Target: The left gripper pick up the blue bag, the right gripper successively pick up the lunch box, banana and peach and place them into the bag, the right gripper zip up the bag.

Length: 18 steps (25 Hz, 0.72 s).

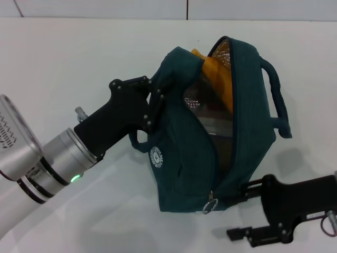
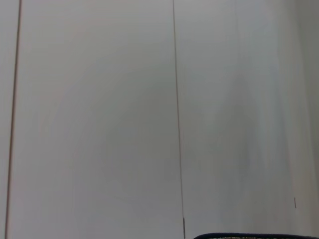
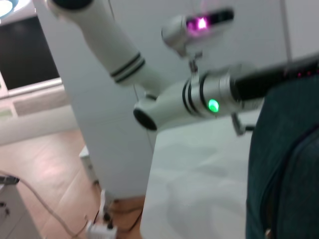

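Observation:
The blue bag (image 1: 184, 158) stands tilted on the white table (image 1: 79, 63), its mouth open and the silver lining showing. My left gripper (image 1: 152, 105) is shut on the fabric of its upper left rim. Inside, the banana (image 1: 216, 76) leans against the lining, and below it shows part of a clear box that looks like the lunch box (image 1: 202, 108). The peach is hidden. My right gripper (image 1: 246, 210) is at the bag's near lower corner, open, one finger against the fabric beside the zip's ring pull (image 1: 210, 204). The right wrist view shows the bag's side (image 3: 284, 164).
The bag's rope handle (image 1: 279, 100) sticks out on the far right side. The left arm (image 3: 199, 97) with its green light crosses the right wrist view above the table's edge. The left wrist view shows a pale seamed surface and a sliver of the bag's rim (image 2: 249, 236).

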### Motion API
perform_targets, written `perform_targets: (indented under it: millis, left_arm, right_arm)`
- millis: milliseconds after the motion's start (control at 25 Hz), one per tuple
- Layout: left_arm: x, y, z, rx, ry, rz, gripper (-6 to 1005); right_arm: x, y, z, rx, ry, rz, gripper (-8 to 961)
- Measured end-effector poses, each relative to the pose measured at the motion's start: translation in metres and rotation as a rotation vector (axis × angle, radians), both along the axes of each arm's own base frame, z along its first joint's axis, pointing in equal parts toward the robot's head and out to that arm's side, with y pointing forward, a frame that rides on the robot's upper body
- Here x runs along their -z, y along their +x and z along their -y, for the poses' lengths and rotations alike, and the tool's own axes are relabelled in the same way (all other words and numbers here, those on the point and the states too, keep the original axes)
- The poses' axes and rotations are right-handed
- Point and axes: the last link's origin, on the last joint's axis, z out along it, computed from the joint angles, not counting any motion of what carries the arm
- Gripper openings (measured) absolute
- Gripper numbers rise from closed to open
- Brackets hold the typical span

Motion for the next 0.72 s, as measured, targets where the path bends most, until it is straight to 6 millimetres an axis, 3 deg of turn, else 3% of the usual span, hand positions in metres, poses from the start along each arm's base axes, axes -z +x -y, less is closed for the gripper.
perform_targets:
  millis: [240,720]
  left_arm:
    - [0.000,0.000,0.000,0.002,-0.001,-0.001,101]
    - [0.002,0.000,0.002,-0.004,-0.011,0.005,103]
  right_arm:
    - [0.014,-0.004,-0.002,-0.016,-0.019,0.042,584]
    - [0.023,-0.015,-0.003,-0.059,-0.032,0.035,577]
